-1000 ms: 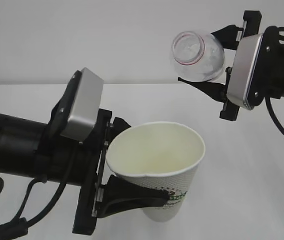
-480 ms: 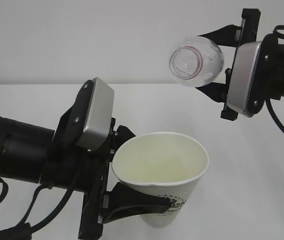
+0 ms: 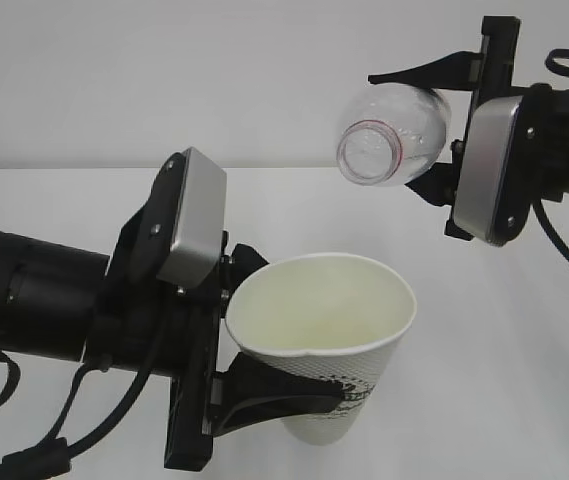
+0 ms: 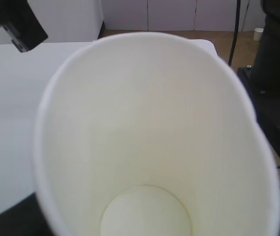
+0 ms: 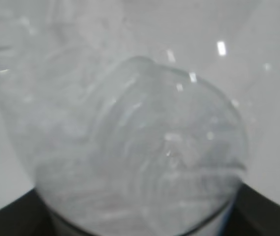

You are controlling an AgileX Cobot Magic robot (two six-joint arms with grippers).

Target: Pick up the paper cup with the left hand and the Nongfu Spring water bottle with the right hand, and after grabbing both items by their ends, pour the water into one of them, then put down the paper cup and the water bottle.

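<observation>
1. The right hand point(image 3: 426, 128) is clamping the bottle point(image 3: 392, 135) between its two black fingers, one above the clear body and one below it, high at the right of the exterior view.
2. The bottle is lying nearly on its side. Its long axis is running from the right hand toward the camera and the left, and the red-ringed open mouth is pointing forward and slightly down.
3. The left hand point(image 3: 264, 340) is pinching the cup point(image 3: 321, 330) by its wall, with one finger wrapping under the green logo. The cup is staying clear of the table point(image 3: 524, 380), with the rim tilting toward the camera.
4. The cup is sitting below the bottle and a little to the left of it. The two are apart, not touching.
5. The mouth seems to be hanging above the far right part of the rim, perhaps a bit beyond it, so the pour probably depends on bringing the mouth over the opening.
6. In the left wrist view the cup is looking dry inside; no stream of water is visible.
</observation>
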